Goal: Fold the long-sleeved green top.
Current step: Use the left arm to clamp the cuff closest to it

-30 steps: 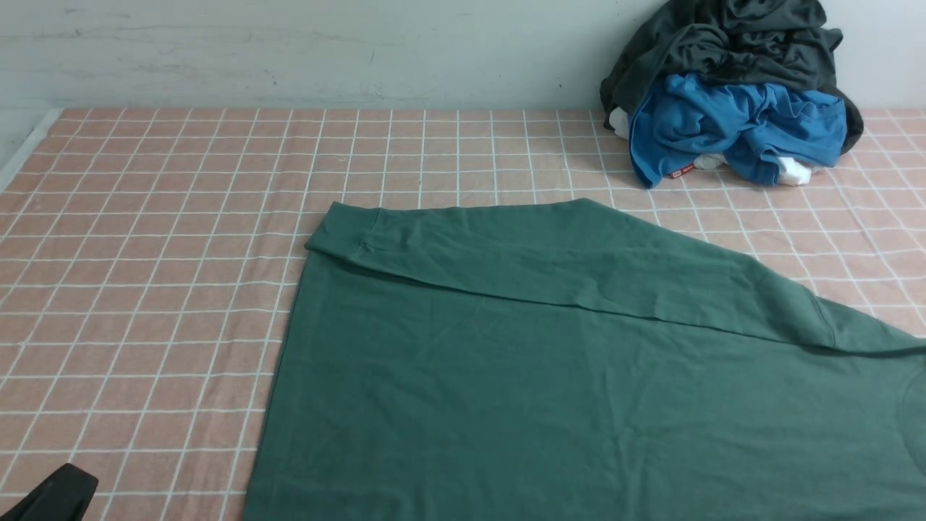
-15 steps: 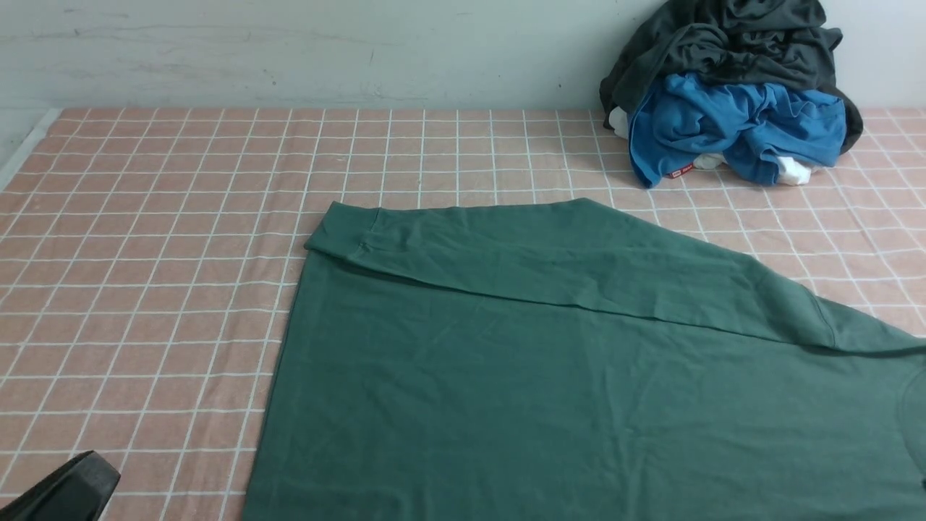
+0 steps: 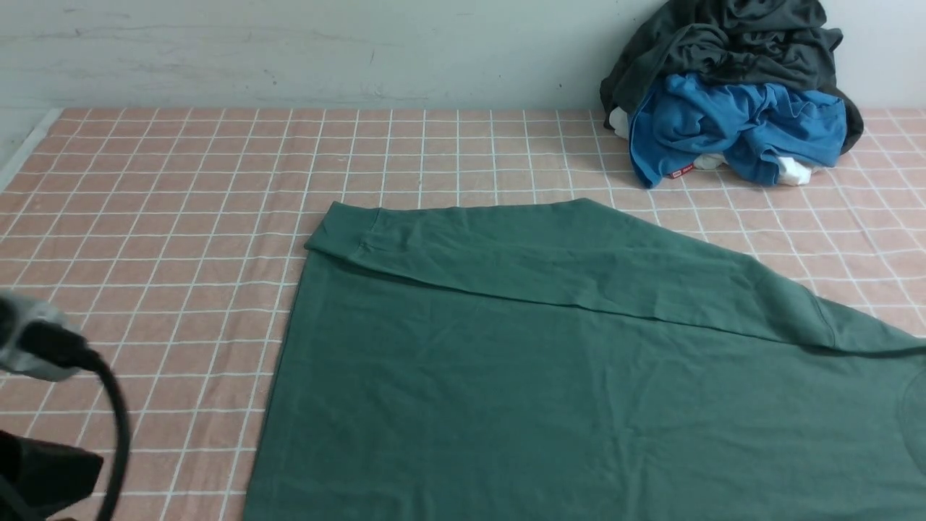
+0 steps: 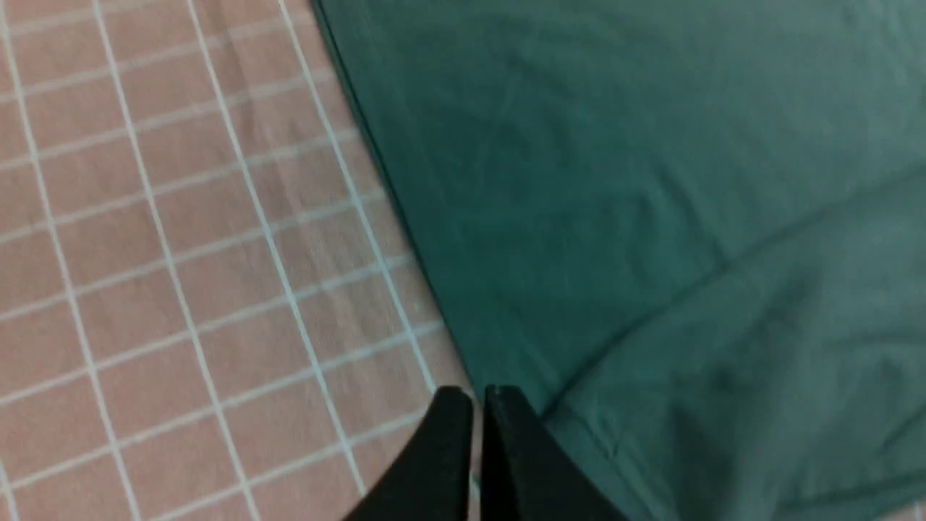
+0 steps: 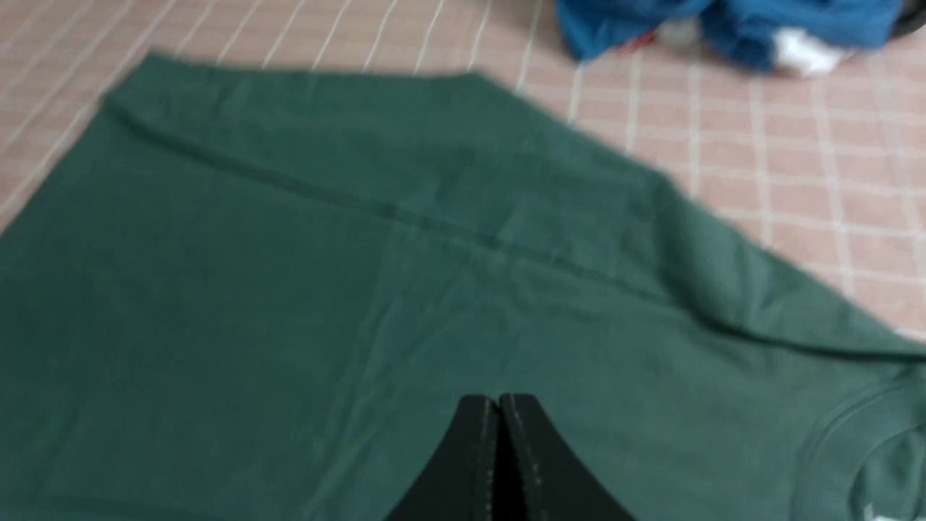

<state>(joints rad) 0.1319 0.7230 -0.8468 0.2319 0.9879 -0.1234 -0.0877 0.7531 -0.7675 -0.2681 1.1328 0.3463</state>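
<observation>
The left hand (image 3: 101, 463) hangs low, off the green top's (image 3: 463, 391) left edge, its dark tip pointing in toward the top; its fingertips sit slightly apart, with a thin gap between them. The right hand (image 5: 498, 398) is over the top, pointing across it toward its far side, its fingertips together.

The top lies spread on the checked counter (image 3: 159, 275), reaching past the near and right borders of the front view. Its long axis runs left to right, with the straight hem on the left and a curved seam toward the right. The far sleeve (image 3: 535, 253) lies folded along the top's far edge, cuff to the left. Another folded layer (image 4: 723, 376) lies over the top's near part. Beyond the top, to the right, sits a pile of dark clothes (image 3: 759, 43) and blue clothes (image 3: 738, 123).
</observation>
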